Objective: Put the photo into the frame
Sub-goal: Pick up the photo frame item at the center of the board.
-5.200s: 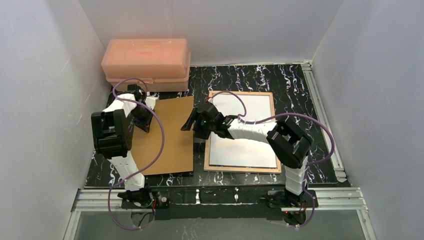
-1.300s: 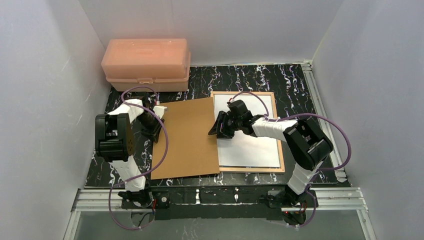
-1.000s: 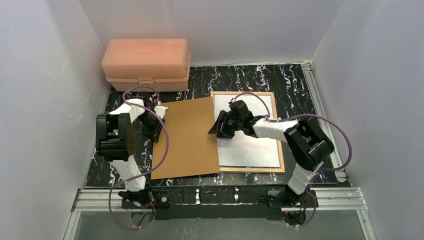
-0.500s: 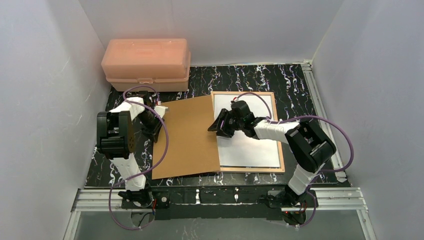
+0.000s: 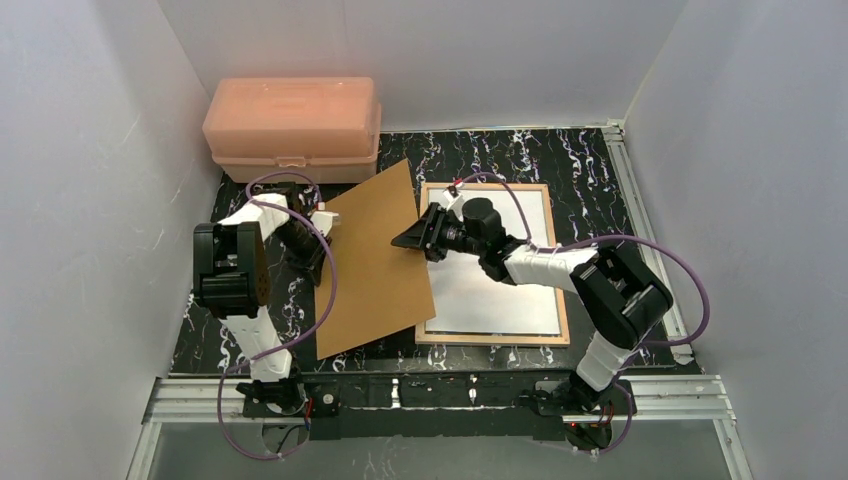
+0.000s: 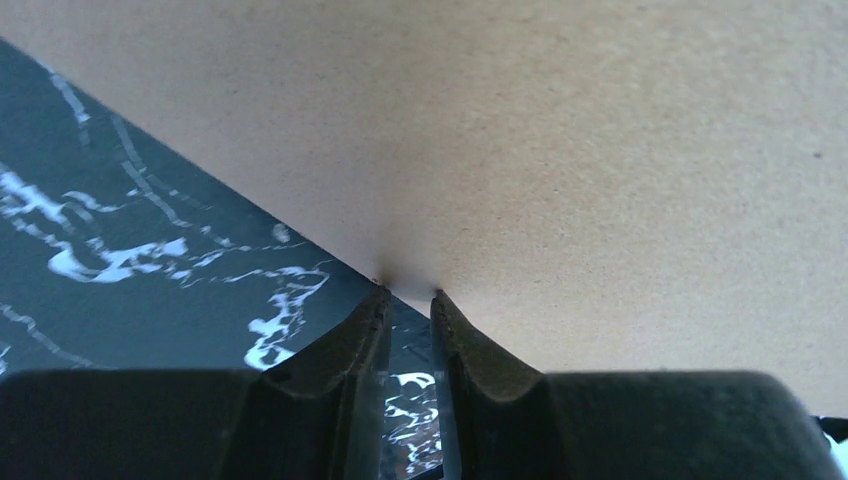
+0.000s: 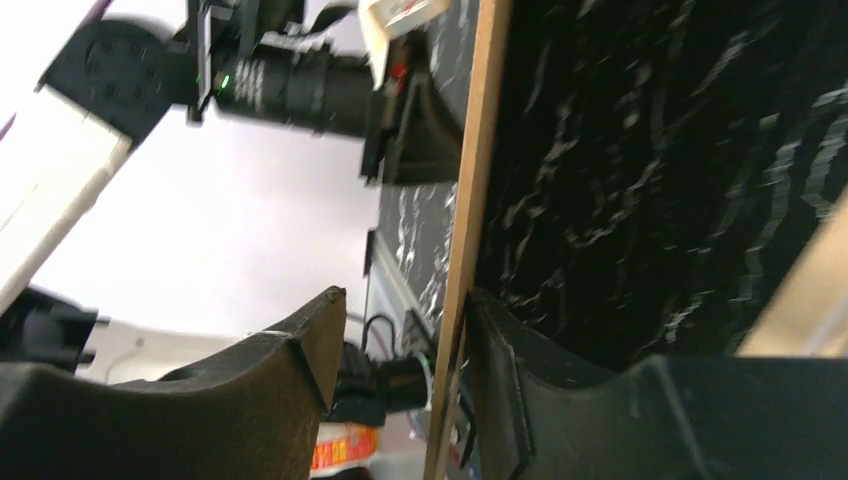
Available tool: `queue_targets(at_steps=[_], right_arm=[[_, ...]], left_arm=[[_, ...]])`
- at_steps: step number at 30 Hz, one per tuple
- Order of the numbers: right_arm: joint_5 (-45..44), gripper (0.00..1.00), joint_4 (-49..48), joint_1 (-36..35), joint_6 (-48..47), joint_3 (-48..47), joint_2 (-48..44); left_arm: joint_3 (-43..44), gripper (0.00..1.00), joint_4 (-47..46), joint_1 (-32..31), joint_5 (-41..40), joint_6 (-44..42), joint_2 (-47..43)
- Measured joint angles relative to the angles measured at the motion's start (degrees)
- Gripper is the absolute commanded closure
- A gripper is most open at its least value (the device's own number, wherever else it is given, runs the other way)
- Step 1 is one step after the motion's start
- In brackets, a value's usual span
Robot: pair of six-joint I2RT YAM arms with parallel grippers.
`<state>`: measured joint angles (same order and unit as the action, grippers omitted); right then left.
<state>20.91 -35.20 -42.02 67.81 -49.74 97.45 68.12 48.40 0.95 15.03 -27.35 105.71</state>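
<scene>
White walls (image 5: 500, 60) on three sides; black, white-veined worktop (image 5: 600, 170) below.

Left hand (image 6: 408, 295): nearly shut, only a thin slit between the fingers. Nothing seen in the slit. Both tips sit against the left edge of the brown backing board (image 5: 370, 260). The wrist view shows the board's broad face above the tips, so this reads as contact, not a pinch.

Right hand (image 7: 405, 300): jaws apart, straddling the board's right edge. The board runs edge-on between them. The finger on the frame side (image 7: 500, 380) lies against the board. The other finger (image 7: 250, 370) stands clear of it, with daylight between.

Board itself: skewed on the worktop between the two hands and seemingly tipped off flat (angle hard to judge from above). Its lower right part overlaps the left border of the frame (image 5: 500, 339).

Frame: lies flat on the right half of the worktop, tan wood back up, long side running away from the arm bases. A white rectangle fills the recess inside the tan border. This looks like the photo (image 5: 500, 300) face down, plain back showing. No printed picture is visible, so cannot confirm the side. Right arm reaches across its upper left part.

Pink plastic box (image 5: 292, 128): back left corner against the wall, lid down. Contents cannot be made out.
</scene>
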Motion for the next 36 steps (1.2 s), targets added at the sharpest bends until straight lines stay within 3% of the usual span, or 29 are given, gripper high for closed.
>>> queue_targets(at_steps=[4,9,14,19,21,23,24,25,30,36], right_arm=[[3.7,0.46,-1.0,-1.9,0.5,0.0,-0.5],[4.6,0.62,4.8,-1.9,-2.4,-1.3,-1.1],[0.7,0.94,21.8,-2.1,-11.4,-8.8,-3.5],[-4.5,0.99,38.3,-2.4,-18.7,-17.3,-5.5],[-6.1,0.99,42.2,-2.6,-21.1,-20.1,-6.3],[-8.0,0.99,45.5,-3.1,-23.7,-22.7,-7.3],[-8.8,0.99,46.6,-3.5,-24.7,-23.5,-7.6],[-9.9,0.99,48.0,-4.0,-25.8,-24.6,-7.9],[-18.0,0.99,54.8,-10.2,-32.0,-32.6,-8.2],[-30.9,0.99,59.4,-22.1,-40.2,-43.4,-8.1]], left_arm=[[-0.3,0.81,0.0,-0.5,3.5,0.3,0.0],[-0.6,0.80,-0.2,-0.5,4.7,0.4,0.0],[-0.7,0.71,-0.5,-0.9,6.4,1.0,-0.4],[2.6,0.59,2.5,-0.5,8.9,2.6,-2.1],[6.6,0.49,5.0,0.2,10.8,3.4,-3.9],[11.7,0.32,7.6,1.1,12.2,4.4,-6.6],[14.5,0.08,8.8,1.4,12.7,4.9,-8.4],[17.5,0.02,10.0,1.8,13.0,5.6,-10.4],[37.3,0.02,17.5,2.2,15.9,9.6,-17.8],[59.5,0.01,27.3,2.2,24.8,14.8,-19.6]])
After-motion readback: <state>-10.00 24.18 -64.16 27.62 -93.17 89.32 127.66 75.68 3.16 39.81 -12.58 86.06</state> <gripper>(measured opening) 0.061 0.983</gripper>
